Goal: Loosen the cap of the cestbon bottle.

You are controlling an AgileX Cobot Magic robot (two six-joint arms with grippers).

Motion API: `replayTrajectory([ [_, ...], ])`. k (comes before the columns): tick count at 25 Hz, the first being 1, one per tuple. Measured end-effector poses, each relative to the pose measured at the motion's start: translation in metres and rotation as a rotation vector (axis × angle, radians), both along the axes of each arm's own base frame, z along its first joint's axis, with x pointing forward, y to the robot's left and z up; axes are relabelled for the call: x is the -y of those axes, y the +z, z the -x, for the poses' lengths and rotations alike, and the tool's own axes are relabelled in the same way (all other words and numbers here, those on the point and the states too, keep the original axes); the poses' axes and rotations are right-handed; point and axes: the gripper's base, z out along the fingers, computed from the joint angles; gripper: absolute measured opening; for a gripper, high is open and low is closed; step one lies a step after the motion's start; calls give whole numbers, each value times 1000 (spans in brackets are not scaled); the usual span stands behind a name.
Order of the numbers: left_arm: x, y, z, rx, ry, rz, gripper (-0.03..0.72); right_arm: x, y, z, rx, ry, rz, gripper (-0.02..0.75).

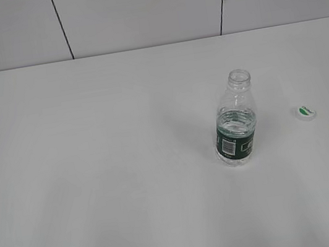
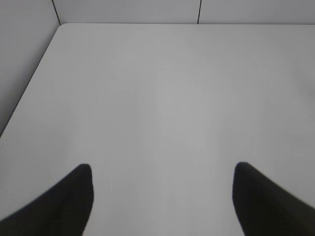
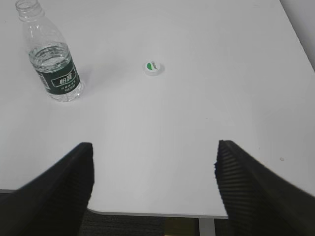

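Left gripper (image 2: pixel 162 196): jaws spread wide, empty, over bare white table (image 2: pixel 162 98). Cestbon bottle (image 3: pixel 51 56): upright, neck open, part-filled with water, green label band; stands ahead and to the left of the right gripper. Cap (image 3: pixel 153 68): off the bottle, flat on the table, ahead of the right gripper, well apart from the bottle. Right gripper (image 3: pixel 152 191): jaws spread wide, empty, at the table's near edge.
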Motion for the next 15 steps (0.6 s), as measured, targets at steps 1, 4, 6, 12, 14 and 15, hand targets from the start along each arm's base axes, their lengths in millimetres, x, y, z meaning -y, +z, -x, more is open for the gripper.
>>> replayTrajectory([
  [1, 0, 0, 0, 0, 0, 0, 531, 0, 0, 0, 0, 0, -1, 588],
  [4, 0, 0, 0, 0, 0, 0, 531, 0, 0, 0, 1, 0, -1, 588],
  [6, 0, 0, 0, 0, 0, 0, 531, 0, 0, 0, 1, 0, -1, 588],
  [12, 0, 0, 0, 0, 0, 0, 531, 0, 0, 0, 1, 0, -1, 588],
  [14, 0, 0, 0, 0, 0, 0, 531, 0, 0, 0, 1, 0, -1, 588],
  [15, 0, 0, 0, 0, 0, 0, 531, 0, 0, 0, 1, 0, -1, 588],
])
